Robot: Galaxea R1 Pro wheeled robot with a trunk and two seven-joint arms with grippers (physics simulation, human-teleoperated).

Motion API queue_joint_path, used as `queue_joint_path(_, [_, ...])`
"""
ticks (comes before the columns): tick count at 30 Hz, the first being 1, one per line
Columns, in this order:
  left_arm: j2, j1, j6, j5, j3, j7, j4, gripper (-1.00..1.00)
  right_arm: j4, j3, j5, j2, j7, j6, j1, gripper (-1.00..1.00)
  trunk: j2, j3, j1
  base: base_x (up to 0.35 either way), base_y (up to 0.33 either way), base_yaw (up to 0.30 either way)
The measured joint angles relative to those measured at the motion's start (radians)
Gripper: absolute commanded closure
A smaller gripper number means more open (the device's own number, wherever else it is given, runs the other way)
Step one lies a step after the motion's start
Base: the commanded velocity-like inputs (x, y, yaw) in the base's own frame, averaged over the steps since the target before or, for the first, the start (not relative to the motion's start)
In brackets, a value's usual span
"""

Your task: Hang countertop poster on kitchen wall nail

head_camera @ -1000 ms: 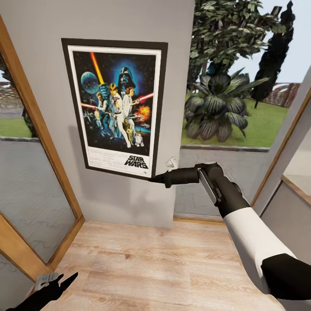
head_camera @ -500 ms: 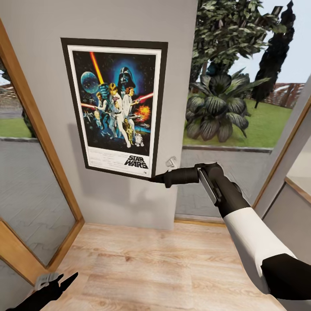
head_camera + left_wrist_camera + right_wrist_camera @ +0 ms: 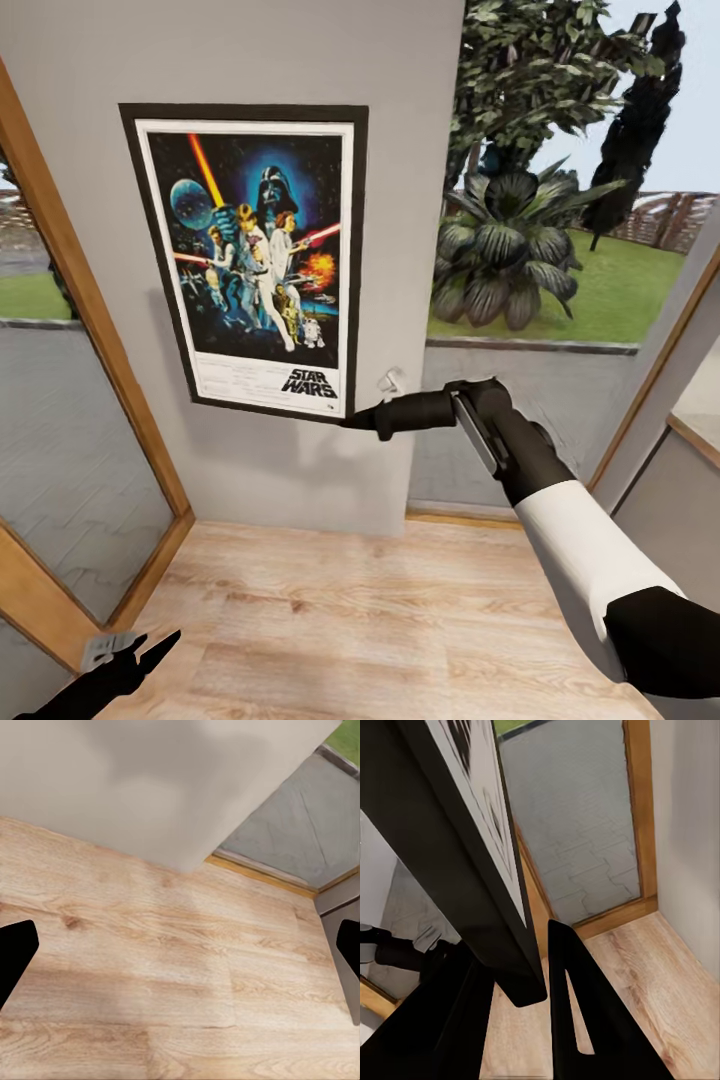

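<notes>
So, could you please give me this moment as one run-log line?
stage: hanging | right gripper: shut on poster lower corner, in front of grey wall | left gripper: open, low over wood floor

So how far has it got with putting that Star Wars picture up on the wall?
Done: the black-framed Star Wars poster is off the counter and up in front of the plain grey wall. In hand: the right gripper pinches its lower corner, as the right wrist view confirms. Left: seating it on a nail, which I cannot make out, then letting go. The left gripper hangs open over the wooden floor.

right arm (image 3: 585, 545): white forearm, black wrist, elbow | left gripper (image 3: 125, 665): black, pointed fingers
</notes>
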Motion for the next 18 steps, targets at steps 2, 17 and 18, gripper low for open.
queue_joint_path(2, [0.000,0.000,0.000,0.000,0.000,0.000,0.000,-1.00,0.000,0.007,0.000,0.000,0.000,0.000,0.000,1.00,0.000,0.000,0.000,0.016,0.011,0.000])
queue_joint_path(17, [0.000,0.000,0.000,0.000,0.000,0.000,0.000,-1.00,0.000,0.014,0.000,0.000,0.000,0.000,0.000,1.00,0.000,0.000,0.000,0.055,0.042,0.000])
queue_joint_path(18, [0.000,0.000,0.000,0.000,0.000,0.000,0.000,-1.00,0.000,0.014,0.000,0.000,0.000,0.000,0.000,1.00,0.000,0.000,0.000,0.015,0.012,0.000])
